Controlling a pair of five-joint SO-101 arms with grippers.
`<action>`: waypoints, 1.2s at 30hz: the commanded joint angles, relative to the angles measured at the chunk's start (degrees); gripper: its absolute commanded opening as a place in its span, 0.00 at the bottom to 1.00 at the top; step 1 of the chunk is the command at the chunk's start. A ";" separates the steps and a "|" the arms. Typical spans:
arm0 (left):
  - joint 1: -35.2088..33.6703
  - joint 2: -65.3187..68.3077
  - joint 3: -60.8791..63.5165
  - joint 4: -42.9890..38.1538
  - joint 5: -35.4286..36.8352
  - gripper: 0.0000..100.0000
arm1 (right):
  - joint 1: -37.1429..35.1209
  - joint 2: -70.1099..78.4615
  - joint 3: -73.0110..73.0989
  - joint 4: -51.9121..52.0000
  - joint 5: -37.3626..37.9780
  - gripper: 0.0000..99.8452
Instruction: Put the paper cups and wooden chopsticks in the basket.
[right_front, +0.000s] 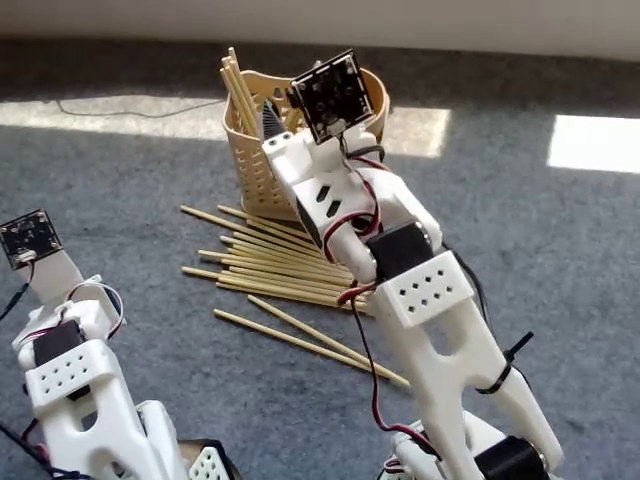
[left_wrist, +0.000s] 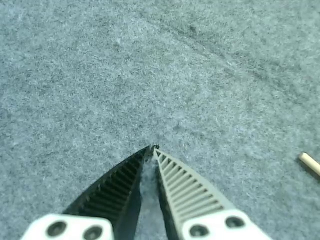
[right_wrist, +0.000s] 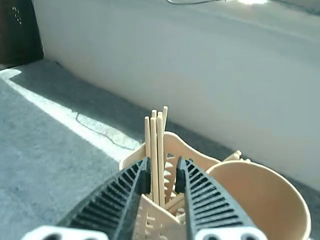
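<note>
Apparently releasing chopsticks (right_wrist: 156, 150) into the basket (right_wrist: 131, 160), right gripper (right_wrist: 162, 172) slightly spread, left gripper (left_wrist: 152, 148) pressed together empty; next, lifting clear toward the loose pile (right_front: 270, 265) on the carpet (right_front: 120, 180).

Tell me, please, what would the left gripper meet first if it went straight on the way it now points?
Most likely the bare grey carpet: the left gripper points down at it with shut tips, and nothing lies in that line. A chopstick end lies well off to the side.

The carpet (right_front: 560, 260) is rough grey felt-like cloth, the chopsticks (right_front: 262, 262) pale unfinished wood, the basket (right_front: 250, 165) matt beige plastic, the paper cup (right_wrist: 260, 200) smooth and matt.
</note>
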 joint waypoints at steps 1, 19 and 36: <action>-0.57 -1.10 -0.31 -0.97 -0.53 0.00 | -1.89 -4.26 -0.48 8.40 -0.18 0.09; -0.57 -1.10 -0.31 -1.05 -0.53 0.00 | -11.56 -4.53 8.84 33.89 0.09 0.09; -0.40 -1.10 -0.22 -1.05 -0.53 0.00 | -14.29 1.98 29.58 18.42 3.96 0.09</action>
